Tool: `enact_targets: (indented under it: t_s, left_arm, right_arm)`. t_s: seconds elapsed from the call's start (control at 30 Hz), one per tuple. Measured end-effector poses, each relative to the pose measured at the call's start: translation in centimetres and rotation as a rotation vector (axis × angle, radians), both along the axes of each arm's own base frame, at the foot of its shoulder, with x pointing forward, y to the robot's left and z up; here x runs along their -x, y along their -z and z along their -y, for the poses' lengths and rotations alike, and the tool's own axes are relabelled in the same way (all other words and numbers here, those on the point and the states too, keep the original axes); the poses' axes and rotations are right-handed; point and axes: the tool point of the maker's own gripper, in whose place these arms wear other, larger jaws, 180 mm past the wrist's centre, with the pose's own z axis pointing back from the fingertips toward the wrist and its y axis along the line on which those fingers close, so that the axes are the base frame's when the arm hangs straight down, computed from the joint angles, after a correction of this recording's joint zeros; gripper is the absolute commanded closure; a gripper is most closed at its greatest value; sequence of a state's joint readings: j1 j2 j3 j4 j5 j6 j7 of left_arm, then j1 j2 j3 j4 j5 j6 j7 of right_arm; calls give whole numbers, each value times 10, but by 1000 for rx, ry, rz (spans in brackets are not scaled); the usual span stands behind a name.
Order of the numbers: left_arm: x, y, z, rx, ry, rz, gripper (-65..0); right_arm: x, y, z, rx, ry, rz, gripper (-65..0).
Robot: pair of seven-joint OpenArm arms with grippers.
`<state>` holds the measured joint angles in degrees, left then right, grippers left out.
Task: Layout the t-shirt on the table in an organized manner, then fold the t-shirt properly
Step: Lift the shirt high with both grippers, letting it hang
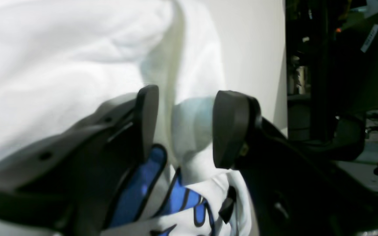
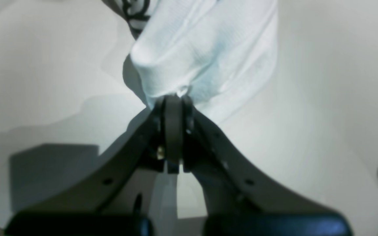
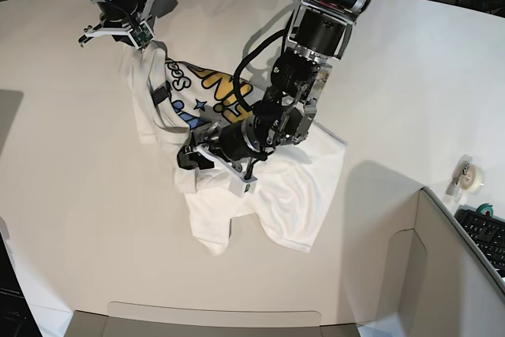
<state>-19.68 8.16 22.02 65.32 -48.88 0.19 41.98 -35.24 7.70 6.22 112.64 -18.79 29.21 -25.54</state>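
The white t-shirt point(image 3: 292, 187) lies crumpled on the white table point(image 3: 79, 195), its colourful print partly showing near the top. My right gripper point(image 3: 140, 41) is shut on an upper edge of the shirt; in the right wrist view the right gripper point(image 2: 174, 100) pinches a bunch of t-shirt point(image 2: 202, 49) above the table point(image 2: 323, 98). My left gripper point(image 3: 207, 159) sits above the middle of the shirt. In the left wrist view the left gripper point(image 1: 189, 127) is open, a raised ridge of the t-shirt point(image 1: 61, 65) standing between its fingers point(image 1: 148, 121), blue print below.
A grey box-like panel point(image 3: 450, 274) stands at the front right, with a keyboard point(image 3: 485, 230) behind it and a tape roll point(image 3: 471, 177) on the table beside it. Another grey panel point(image 3: 213, 321) lines the front edge. Dark equipment point(image 1: 340, 82) lies beyond the table's edge.
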Motion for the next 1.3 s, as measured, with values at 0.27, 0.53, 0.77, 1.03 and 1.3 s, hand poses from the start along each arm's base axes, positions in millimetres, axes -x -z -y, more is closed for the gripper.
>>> enact_targets:
  t_s: [0.27,0.53,0.77,1.03,1.3]
  left_arm:
    - [8,19,2,-11,2,-56,-253]
    - [7,11,3,8,9,-37,-6]
    - [-11,-81,-2,188,9,177,-2]
    - [-38,-121,-47,243,-104,260,-2]
    - [-64,-147,-131,326,-292,316,-2]
  right_arm:
    - [0,0,0,0,0,0,0]
    - [-11,-3,1,2,4,21,0]
    - [-62,-27,2,2,9,147,0]
    - [-118,-73,-5,-30,39,321,0]
    - [-165,-136,-22,-95,48,516,0]
